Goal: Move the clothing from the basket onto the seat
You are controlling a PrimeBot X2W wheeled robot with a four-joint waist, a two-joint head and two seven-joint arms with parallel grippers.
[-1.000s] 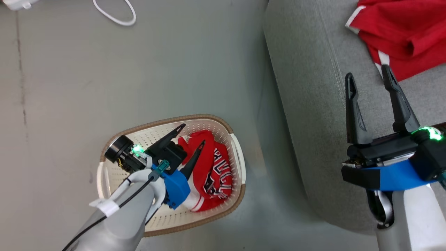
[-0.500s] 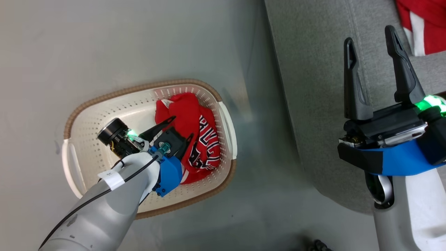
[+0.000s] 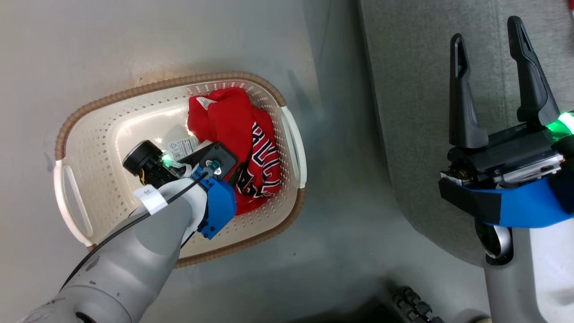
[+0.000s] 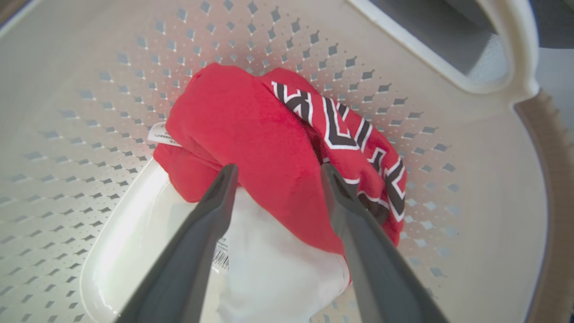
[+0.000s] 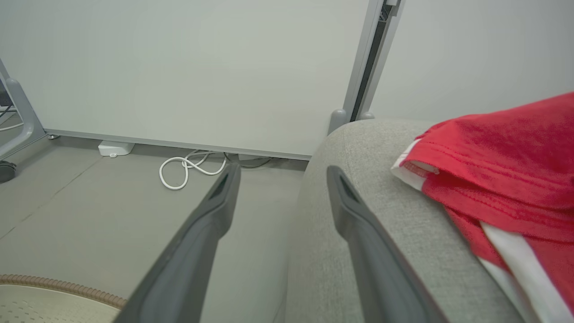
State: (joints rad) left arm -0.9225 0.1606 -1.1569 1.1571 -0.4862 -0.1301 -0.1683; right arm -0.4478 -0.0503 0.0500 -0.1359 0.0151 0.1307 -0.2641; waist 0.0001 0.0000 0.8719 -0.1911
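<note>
The left end effector (image 4: 278,168) is inside the basket (image 3: 134,92). Its two fingers (image 4: 210,211) are apart by a moderate gap, and nothing is gripped between them. The tips stand at both sides of a fold of the jersey (image 4: 251,134), at the cloth or very close to it, and I cannot tell if they press it. The jersey is red with black-and-white lettering and has a white part near the fingers. It lies crumpled in the basket, against the wall on the side that faces the seat (image 3: 417,112). Beside it, on the smooth bottom of the basket, there is a label (image 3: 181,146) with a barcode. In the head view the left forearm comes into the basket from above, over its near rim. The basket itself stands on the grey floor (image 3: 134,36), just beside the seat, with a narrow strip of floor between them. The right end effector (image 3: 486,31) is outside the basket, over the seat, and its fingers are wide apart and hold nothing. Farther from the basket, on top of the seat, lies a second red garment (image 5: 506,152) with white trim. On the floor beyond the basket, near the wall, a white cable (image 5: 188,168) lies in loops.
</note>
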